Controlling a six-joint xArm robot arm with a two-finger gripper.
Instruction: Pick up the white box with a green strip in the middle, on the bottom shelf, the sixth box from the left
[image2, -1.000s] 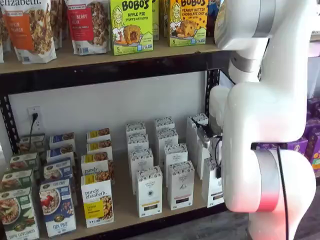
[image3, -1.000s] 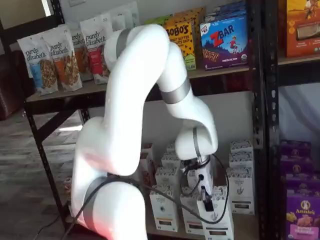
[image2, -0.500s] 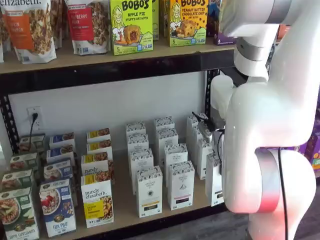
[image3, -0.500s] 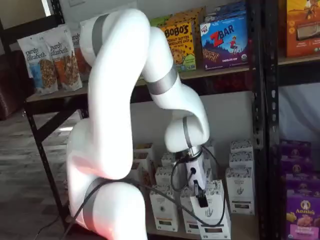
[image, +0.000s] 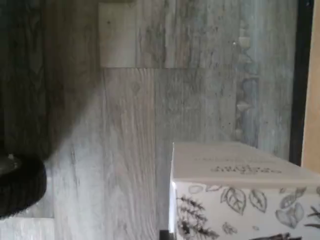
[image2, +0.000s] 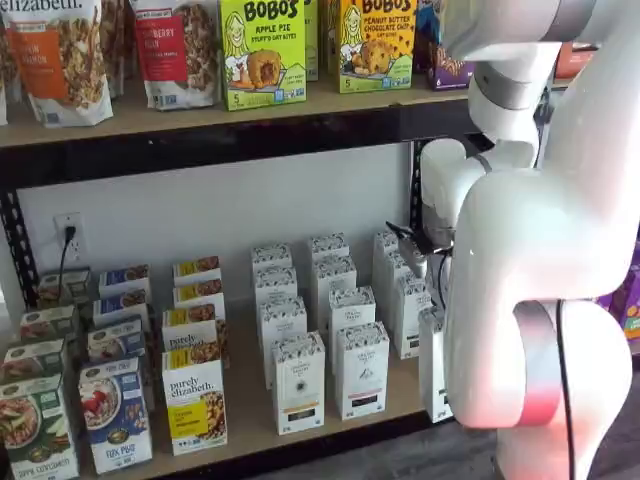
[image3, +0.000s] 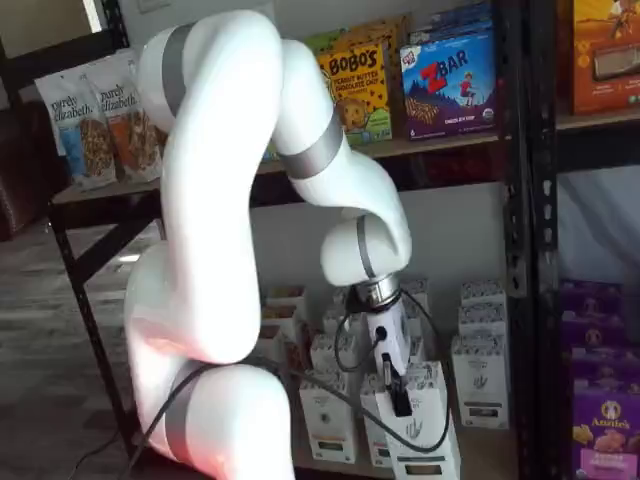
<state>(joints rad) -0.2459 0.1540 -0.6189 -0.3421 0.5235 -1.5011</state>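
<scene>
Shelves carry Bobo's boxes (image2: 262, 52); tool (image3: 398, 393) grips the white box (image3: 425, 420).

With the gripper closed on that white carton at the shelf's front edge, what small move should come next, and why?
Probably keep drawing the white box straight out, away from the bottom shelf. The gripper is shut on the box's top, and the wrist view shows floor planks beyond the box, so it looks clear of the board. Neighbouring cartons stand close, so a straight pull seems safest.
</scene>
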